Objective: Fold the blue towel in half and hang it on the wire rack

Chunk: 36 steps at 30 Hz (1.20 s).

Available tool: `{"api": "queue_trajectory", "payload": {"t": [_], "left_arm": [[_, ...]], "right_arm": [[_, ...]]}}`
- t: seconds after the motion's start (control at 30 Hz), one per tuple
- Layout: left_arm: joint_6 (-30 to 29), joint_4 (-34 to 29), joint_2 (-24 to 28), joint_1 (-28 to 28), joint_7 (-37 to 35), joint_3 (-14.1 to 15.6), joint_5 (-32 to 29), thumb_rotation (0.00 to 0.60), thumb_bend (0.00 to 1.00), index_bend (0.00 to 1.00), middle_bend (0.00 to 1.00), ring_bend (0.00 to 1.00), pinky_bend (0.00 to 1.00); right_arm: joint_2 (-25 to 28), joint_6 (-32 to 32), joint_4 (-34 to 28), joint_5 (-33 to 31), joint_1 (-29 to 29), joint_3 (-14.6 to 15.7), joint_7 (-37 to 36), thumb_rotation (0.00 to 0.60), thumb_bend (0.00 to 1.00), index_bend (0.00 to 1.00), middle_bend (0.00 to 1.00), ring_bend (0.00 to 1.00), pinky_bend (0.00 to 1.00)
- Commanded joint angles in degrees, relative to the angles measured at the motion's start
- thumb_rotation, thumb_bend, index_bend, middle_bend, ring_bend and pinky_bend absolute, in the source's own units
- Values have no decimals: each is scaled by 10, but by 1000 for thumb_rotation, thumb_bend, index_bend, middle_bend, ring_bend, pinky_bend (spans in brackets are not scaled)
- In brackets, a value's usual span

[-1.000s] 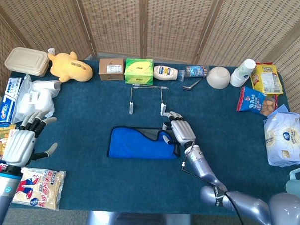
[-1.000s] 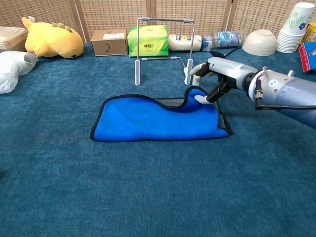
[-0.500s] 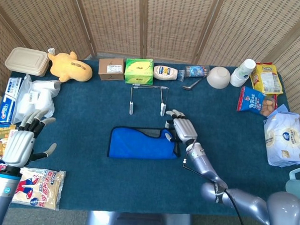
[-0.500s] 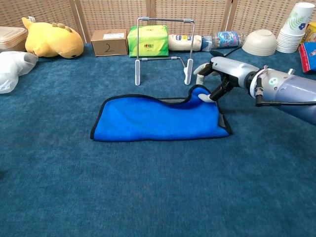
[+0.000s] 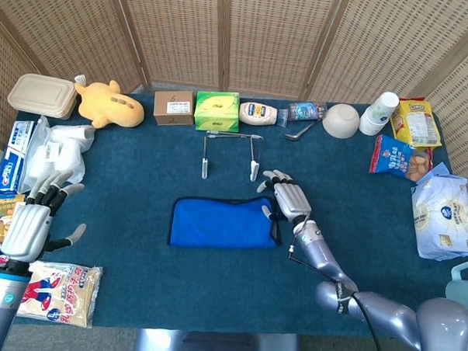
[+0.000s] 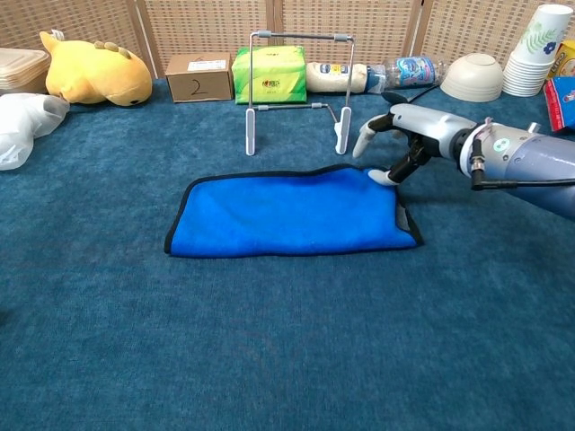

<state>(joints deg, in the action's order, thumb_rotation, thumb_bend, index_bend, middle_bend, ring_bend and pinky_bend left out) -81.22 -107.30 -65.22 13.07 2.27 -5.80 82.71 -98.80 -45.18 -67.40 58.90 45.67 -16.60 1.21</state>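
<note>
Folded blue towel flat on the counter, both hands empty

The counter (image 5: 136,280) is covered in dark blue carpet-like cloth. At its middle lies the towel (image 5: 222,224), bright blue with a dark edging, folded flat into a wide rectangle; a grey strip of the lower layer shows at its right end in the chest view. The wire rack (image 6: 299,88) stands upright just beyond the towel's far edge, bare. The right hand (image 6: 393,144) hovers at the towel's far right corner, fingers spread, a fingertip touching or just over the cloth; which, I cannot tell. Only the head view shows the left hand (image 5: 30,225), spread open at the counter's left edge, well apart from the towel. A stack of paper cups (image 5: 379,112) stands at the far right.
</note>
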Motion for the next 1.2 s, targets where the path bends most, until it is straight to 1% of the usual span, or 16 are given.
{"api": "queue_trajectory", "payload": {"t": [0.03,0.33,0.5,0.67,0.8,1.03,1.2], "left_arm": [[0,0,0,0,0,0,0,600,387,197,71,0,0],[0,-1,1,1,3,-2,2,600,388,197,70,0,0],[2,-1,2,2,8,-2,2,600,386,197,71,0,0],[1,0,4,2,13,-2,5,600,386,197,71,0,0],[0,1,3,2,14,-2,4,600,387,197,71,0,0],[1,0,3,2,12,-1,5,600,386,197,68,0,0],[1,1,4,1,9,0,6,600,387,197,66,0,0]], "right_arm": [[2,-1,-3,1,-1,2,1,600,400,302,93,0,0],[9,-17,-28,5,-10,8,8,600,398,233,59,0,0],[18,-35,-54,7,-19,10,16,600,397,213,47,0,0],[37,-55,-93,7,-30,15,32,600,398,181,35,0,0],[57,-66,-137,8,-38,26,58,600,398,162,27,0,0],[75,-72,-192,-5,-44,50,111,600,397,147,20,0,0],[73,-72,-202,-8,-44,66,134,600,382,149,20,0,0]]}}
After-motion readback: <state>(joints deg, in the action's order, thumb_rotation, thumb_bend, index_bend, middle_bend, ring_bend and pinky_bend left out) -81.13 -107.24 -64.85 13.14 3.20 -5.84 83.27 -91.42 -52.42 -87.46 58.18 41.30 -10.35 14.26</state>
